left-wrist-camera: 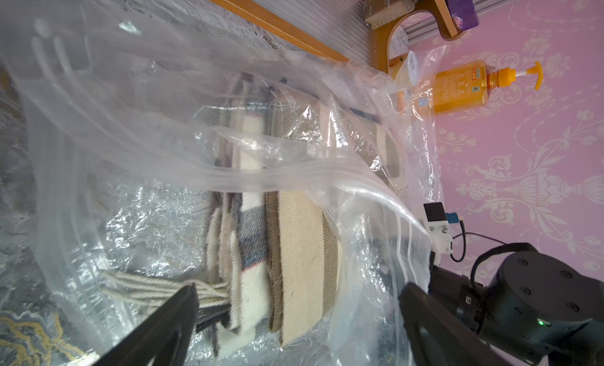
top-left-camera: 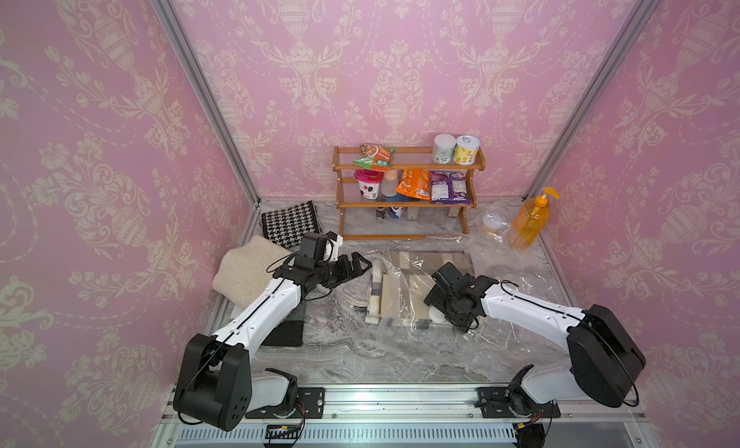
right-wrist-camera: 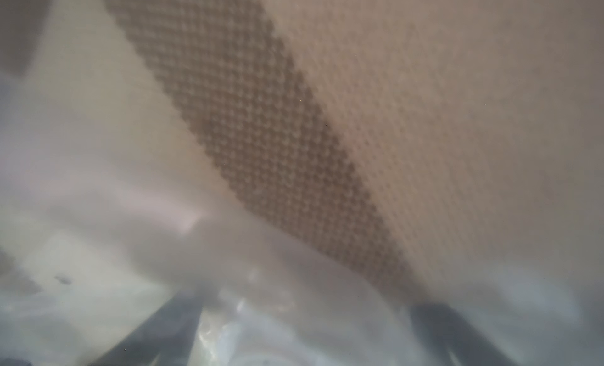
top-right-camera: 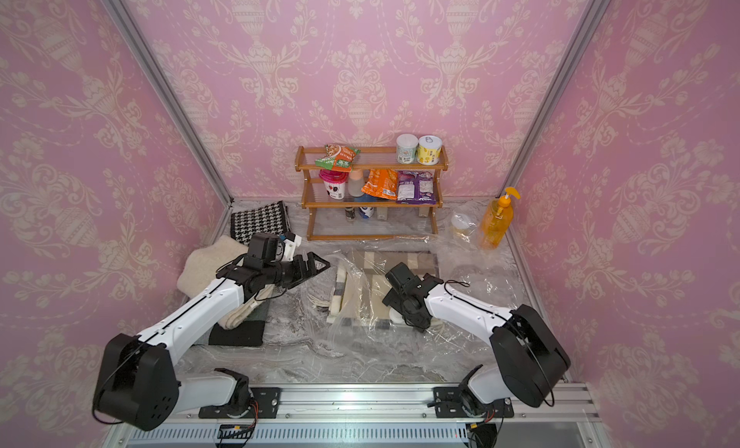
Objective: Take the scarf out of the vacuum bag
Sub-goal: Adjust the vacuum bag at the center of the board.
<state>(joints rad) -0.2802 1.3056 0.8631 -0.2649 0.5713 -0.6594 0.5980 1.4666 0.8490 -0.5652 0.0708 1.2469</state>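
**Scarf in the bag, both grippers spread wide**

We see the scarf [top-left-camera: 390, 296], folded, in cream, tan and grey checks, lying inside the bag [top-left-camera: 520, 290]. The bag is spread flat at mid-table, just in front of the rack [top-left-camera: 404, 194]. The scarf's fringe [left-wrist-camera: 157, 286] points toward the left arm, under the crinkled plastic at that end of the bag.

The left arm reaches in from its base, forearm rising across the table. Its wrist is level and the left gripper [top-left-camera: 362, 266] hovers just beside the bag's near end. We see its jaws set wide apart with nothing between them.

The right arm bends in from the other side, wrist turned down over the bag. The right gripper [right-wrist-camera: 309, 304] sits close above the scarf, next to the white valve cap [top-left-camera: 435, 316]. Its wrist view is blurred and filled with woven cloth. Its jaws stand apart, and we see nothing clamped between them.

A pump bottle [top-left-camera: 530, 222] stands at the bag's far corner. A houndstooth cloth [top-left-camera: 290, 226] and a cream fleece [top-left-camera: 248, 274] lie by the left wall.
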